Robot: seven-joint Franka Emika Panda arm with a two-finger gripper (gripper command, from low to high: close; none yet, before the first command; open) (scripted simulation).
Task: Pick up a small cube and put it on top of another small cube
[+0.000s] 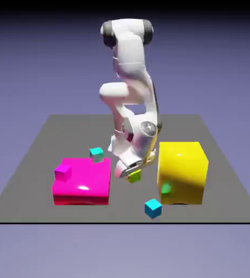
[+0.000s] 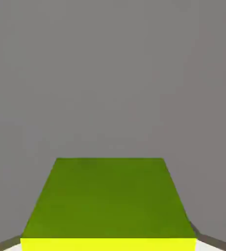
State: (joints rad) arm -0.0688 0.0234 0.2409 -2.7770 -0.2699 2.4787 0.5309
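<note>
A small yellow-green cube (image 1: 134,176) sits low over the grey table (image 1: 34,163), between the magenta slab and the yellow block. My gripper (image 1: 130,171) is down on it and shut on its sides. In the hand view the cube (image 2: 110,201) fills the lower middle, and only grey slivers of the fingertips (image 2: 206,240) show at its corners. Other small cubes lie about: a cyan one (image 1: 153,208) near the front edge, a teal one (image 1: 96,154) behind the slab, and a purple one (image 1: 63,172) on the slab.
A flat magenta slab (image 1: 86,182) lies to the exterior view's left of the gripper. A tall yellow block (image 1: 184,168) stands close on the exterior view's right. The table's front edge (image 1: 121,222) runs just past the cyan cube.
</note>
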